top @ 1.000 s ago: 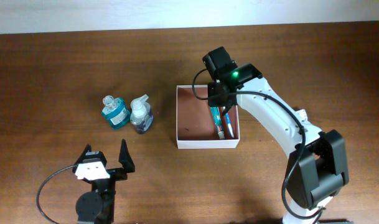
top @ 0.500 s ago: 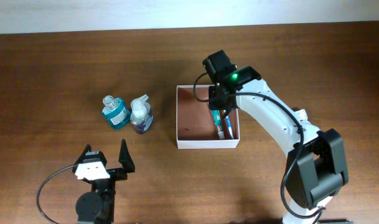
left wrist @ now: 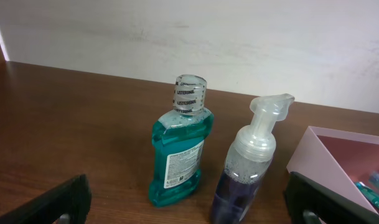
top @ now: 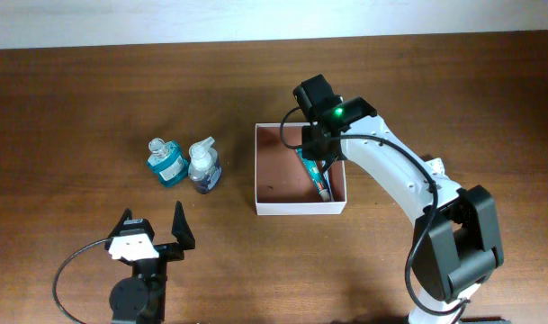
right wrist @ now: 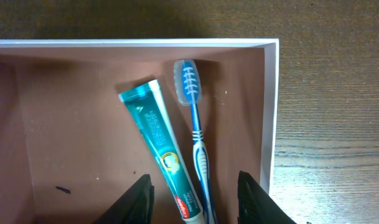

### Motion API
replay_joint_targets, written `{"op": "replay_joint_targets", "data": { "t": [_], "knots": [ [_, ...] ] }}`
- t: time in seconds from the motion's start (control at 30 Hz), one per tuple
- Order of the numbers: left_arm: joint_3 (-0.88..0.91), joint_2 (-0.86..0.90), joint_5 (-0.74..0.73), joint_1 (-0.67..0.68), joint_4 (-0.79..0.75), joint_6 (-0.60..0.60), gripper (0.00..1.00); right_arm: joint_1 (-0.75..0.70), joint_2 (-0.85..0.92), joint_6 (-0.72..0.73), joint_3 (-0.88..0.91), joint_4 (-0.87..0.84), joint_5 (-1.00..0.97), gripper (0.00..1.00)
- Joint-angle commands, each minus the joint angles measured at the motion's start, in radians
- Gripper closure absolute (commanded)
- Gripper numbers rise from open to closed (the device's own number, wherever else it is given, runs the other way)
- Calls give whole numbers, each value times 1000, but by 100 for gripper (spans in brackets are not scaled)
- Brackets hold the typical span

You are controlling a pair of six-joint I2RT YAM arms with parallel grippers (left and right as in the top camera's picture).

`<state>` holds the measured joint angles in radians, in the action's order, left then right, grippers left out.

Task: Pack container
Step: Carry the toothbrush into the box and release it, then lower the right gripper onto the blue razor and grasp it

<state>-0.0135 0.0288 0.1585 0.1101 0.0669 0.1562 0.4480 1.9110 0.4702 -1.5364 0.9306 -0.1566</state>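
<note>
The container, a shallow white-walled box with a reddish-brown floor, sits right of centre. A teal toothpaste tube and a blue toothbrush lie side by side on its floor; the tube also shows overhead. My right gripper hovers over the box's far right part, open and empty, its fingertips either side of the two items. My left gripper rests open near the front left. A teal mouthwash bottle and a clear pump bottle stand ahead of it.
The two bottles stand side by side left of the box, the mouthwash and the pump bottle. The box's near wall shows at the right edge of the left wrist view. A pale wall runs along the table's far edge.
My right gripper has shifted slightly over the box. The toothpaste tube and toothbrush now lie more tilted on the floor. The left arm has not moved.
</note>
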Motion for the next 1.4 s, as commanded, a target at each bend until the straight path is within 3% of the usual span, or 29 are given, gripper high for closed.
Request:
{"op": "replay_joint_targets", "data": {
  "t": [0.0,0.27,0.47,0.73,1.07,1.37],
  "knots": [
    [4,2,11,-1,-2,-16,0,5,9,-24,8,-17,-10,63],
    [4,2,11,-1,-2,-16,1,-60,-48,-100,-90,100,-13,62],
    [4,2,11,-1,-2,-16,1,-201,-108,-130,-102,161,-13,62],
    [4,2,11,-1,-2,-16,1,-380,-86,-255,-48,181,55,53],
    [4,2,11,-1,-2,-16,1,-507,-54,-291,157,74,60,52],
    [4,2,11,-1,-2,-16,1,-521,-53,-363,344,-77,78,53]
  ]
}}
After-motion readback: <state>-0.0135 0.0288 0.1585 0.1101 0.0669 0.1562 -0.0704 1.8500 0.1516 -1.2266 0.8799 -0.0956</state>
